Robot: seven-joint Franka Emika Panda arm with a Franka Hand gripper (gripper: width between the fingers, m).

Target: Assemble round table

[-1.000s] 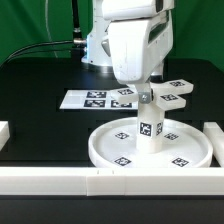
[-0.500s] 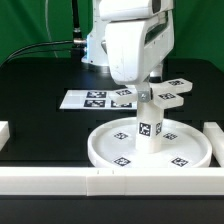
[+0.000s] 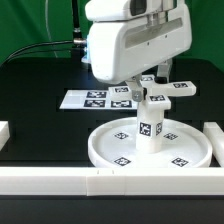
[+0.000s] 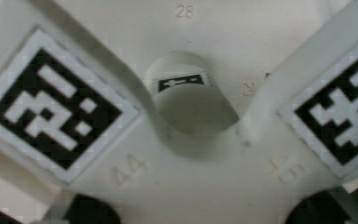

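Note:
The large round disc lies flat on the table with its rim up. The short leg stands upright at its middle. The cross-shaped foot sits level on top of the leg, and one of its arms reaches toward the exterior view's right. My gripper comes down from above and is shut on the foot. In the wrist view the foot fills the picture with a tag on each side of the notch between two arms. My gripper has its dark fingertips on either side of the foot's middle.
The marker board lies behind the disc toward the exterior view's left. White border rails run along the front, the right and the left edge. The robot's white base stands at the back.
My hand has turned about its vertical axis over the leg and now shows its broad side. The foot has turned a little with it. The disc and leg have not moved.

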